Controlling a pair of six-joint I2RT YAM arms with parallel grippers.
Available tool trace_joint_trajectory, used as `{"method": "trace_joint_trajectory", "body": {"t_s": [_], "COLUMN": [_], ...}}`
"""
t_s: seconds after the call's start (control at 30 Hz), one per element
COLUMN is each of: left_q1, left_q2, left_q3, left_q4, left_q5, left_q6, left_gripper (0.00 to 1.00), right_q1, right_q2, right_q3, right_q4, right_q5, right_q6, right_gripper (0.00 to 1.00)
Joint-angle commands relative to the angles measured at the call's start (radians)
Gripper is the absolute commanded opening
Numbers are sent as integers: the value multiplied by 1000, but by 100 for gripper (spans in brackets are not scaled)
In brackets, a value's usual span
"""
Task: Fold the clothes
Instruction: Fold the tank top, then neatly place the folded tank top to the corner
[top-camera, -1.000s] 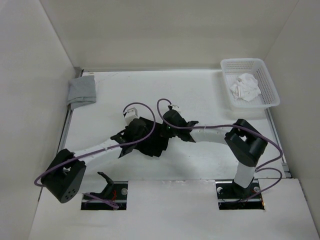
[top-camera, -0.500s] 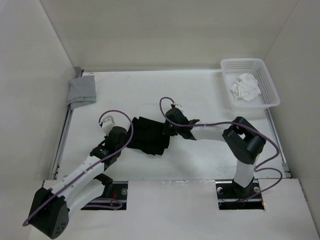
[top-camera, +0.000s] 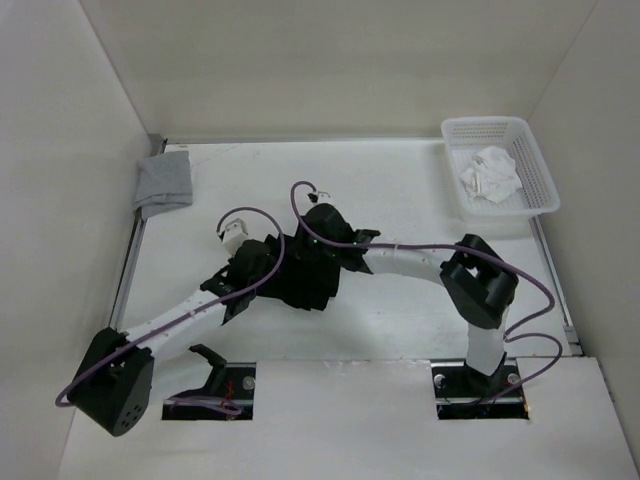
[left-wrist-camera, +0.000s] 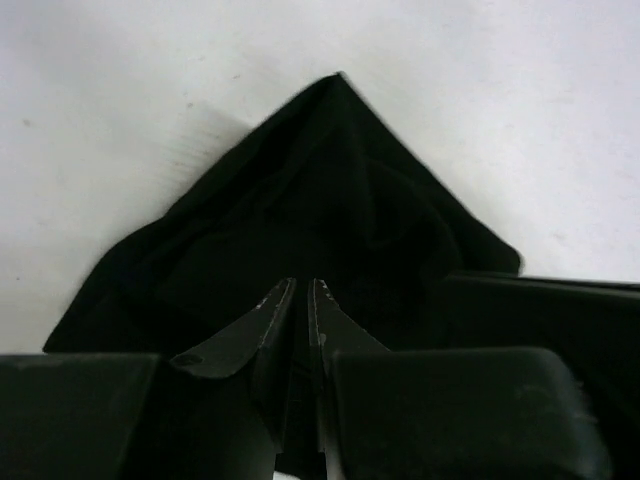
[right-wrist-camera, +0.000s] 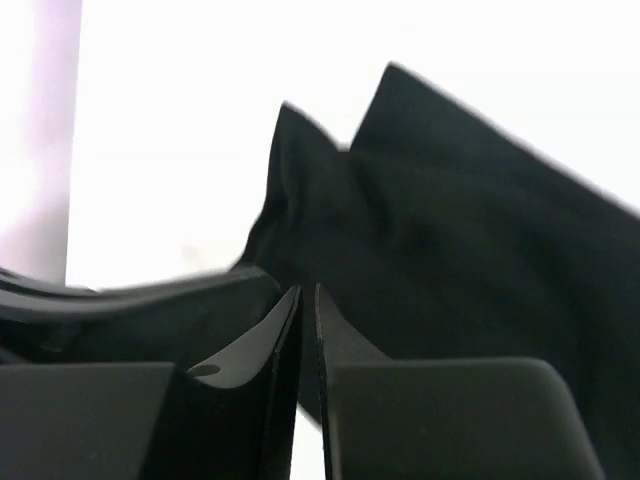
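Black garment (top-camera: 310, 288) lies bunched in the middle of the tabletop (top-camera: 400, 190); left tool (left-wrist-camera: 302, 285) and right tool (right-wrist-camera: 300, 290) sit over it, jaws a sliver apart, grip unclear, so a lift may slip and undo folds.

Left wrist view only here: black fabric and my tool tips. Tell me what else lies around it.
Observer: A white basket sits at the far right corner, a crumpled white cloth inside it.
Operator: Now report the far left.
Observer: A small grey cloth lies in the far left corner.
Operator: Give me the right tool's place.
Observer: The right tool reaches in from the right, low over the black garment.
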Motion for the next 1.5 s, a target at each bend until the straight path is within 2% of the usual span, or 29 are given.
{"method": "trace_joint_trajectory", "body": {"t_s": [0.0, 0.1, 0.27, 0.43, 0.53, 0.6, 0.67, 0.73, 0.87, 0.93, 1.07, 1.17, 1.33, 1.47], "left_q1": [62, 131, 248, 299, 299, 290, 277, 276, 292, 300, 302, 303, 291, 236], "left_q2": [45, 96, 142, 131, 47, -34, -135, -226, -292, -257, -148, -81, 45, 226], "left_q3": [-56, -87, -143, -186, -193, -188, -176, -160, -157, -162, -177, -186, -154, -137], "left_q4": [172, 213, 244, 258, 223, 189, 140, 82, 20, 26, 115, 166, 183, 320], "left_q5": [17, 26, 148, 210, 224, 222, 212, 202, 201, 239, 354, 379, 403, 460], "left_q6": [-31, -29, -38, -43, -43, -37, -20, 8, 76, 101, 123, 121, 123, 95], "left_gripper": [10, 10, 10, 10, 10, 10, 15, 23, 48, 53, 59, 64, 66, 65], "right_q1": [-49, -83, -130, -170, -179, -181, -176, -176, -175, -173, -173, -173, -173, -173], "right_q2": [97, 165, 208, 219, 226, 207, 151, 72, -108, -203, -376, -467, -554, -571], "right_q3": [94, 131, 122, 126, 159, 169, 151, 108, -40, -145, -347, -456, -547, -559], "right_q4": [25, 9, 3, 21, 28, 28, 29, 40, 84, 118, 172, 176, 186, 215], "right_q5": [-33, -61, -86, -106, -152, -164, -164, -159, -155, -144, -133, -133, -129, -126], "right_q6": [-23, -7, -1, 9, 14, 19, 6, -10, -49, -61, -96, -104, -93, -77], "right_gripper": [13, 11, 10, 12, 16, 26, 35, 41, 51, 55, 62, 64, 66, 66]}}
